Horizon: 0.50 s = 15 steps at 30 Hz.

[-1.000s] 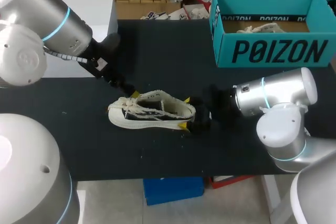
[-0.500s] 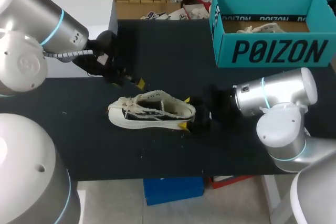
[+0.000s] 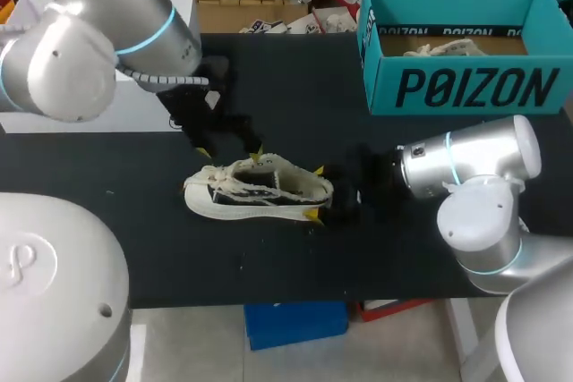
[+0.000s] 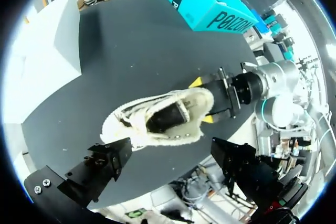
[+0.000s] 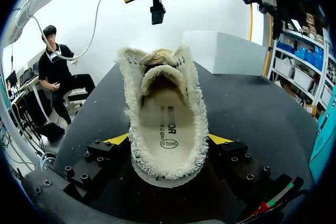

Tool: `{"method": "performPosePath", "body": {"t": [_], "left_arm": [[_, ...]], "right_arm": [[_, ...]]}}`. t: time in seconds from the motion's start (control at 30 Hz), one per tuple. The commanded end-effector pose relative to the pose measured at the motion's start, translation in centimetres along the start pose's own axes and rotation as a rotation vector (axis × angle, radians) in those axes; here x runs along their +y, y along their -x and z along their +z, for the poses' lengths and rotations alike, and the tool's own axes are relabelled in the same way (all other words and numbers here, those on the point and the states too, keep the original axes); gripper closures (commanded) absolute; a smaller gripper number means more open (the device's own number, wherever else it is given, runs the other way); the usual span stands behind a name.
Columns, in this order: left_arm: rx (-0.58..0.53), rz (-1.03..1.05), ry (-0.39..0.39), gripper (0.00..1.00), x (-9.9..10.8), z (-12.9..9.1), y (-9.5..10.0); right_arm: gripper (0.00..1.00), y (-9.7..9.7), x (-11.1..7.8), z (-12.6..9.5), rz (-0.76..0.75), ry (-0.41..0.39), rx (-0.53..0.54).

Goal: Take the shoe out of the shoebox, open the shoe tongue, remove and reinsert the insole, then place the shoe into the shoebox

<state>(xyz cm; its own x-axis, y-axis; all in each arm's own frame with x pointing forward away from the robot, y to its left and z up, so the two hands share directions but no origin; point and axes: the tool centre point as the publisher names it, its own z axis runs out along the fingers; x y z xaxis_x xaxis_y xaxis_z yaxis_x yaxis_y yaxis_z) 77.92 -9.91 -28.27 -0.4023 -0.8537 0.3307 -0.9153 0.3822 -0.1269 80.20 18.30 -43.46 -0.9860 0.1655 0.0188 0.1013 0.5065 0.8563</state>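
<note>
- Black tabletop (image 3: 295, 87) fills the head view. You see the shoe (image 3: 260, 190) lying near its middle, out of the teal shoebox (image 3: 466, 87), which stands well apart at the far right corner.
- From the right, the right gripper (image 3: 315, 192) is clamped on the heel, with one yellow tip at each side. I judge that it fixes the shoe so the other arm can work inside.
- At the lace end, the left gripper (image 3: 231, 151) hangs just above the shoe, with its fingers apart and nothing between them.
- Left wrist view: the shoe's opening faces this camera, ahead of the spread fingers. This looks to me like lining up for the tongue or the insole.
- Right wrist view: both yellow tips press on the fringed sides of the heel. The insole (image 5: 167, 124) lies flat inside, and the tongue (image 5: 157, 59) is bunched at the far end.
- Writing: the shoebox wall carries large dark letters and the insole has a small printed mark. I do not read them out for you.
</note>
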Motion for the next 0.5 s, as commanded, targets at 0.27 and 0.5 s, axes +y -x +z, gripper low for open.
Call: {"method": "performPosePath", "body": {"t": [0.27,0.5], "left_arm": [[-0.202,-0.001,0.113,0.00,-1.0,0.7,-0.9],[-0.326,-0.024,0.092,0.00,-1.9,2.7,-1.5]], "right_arm": [[1.00,0.1,-0.2,0.3,0.000,-0.001,-0.001],[1.00,0.1,-0.2,0.3,0.000,-0.001,-0.001]]}}
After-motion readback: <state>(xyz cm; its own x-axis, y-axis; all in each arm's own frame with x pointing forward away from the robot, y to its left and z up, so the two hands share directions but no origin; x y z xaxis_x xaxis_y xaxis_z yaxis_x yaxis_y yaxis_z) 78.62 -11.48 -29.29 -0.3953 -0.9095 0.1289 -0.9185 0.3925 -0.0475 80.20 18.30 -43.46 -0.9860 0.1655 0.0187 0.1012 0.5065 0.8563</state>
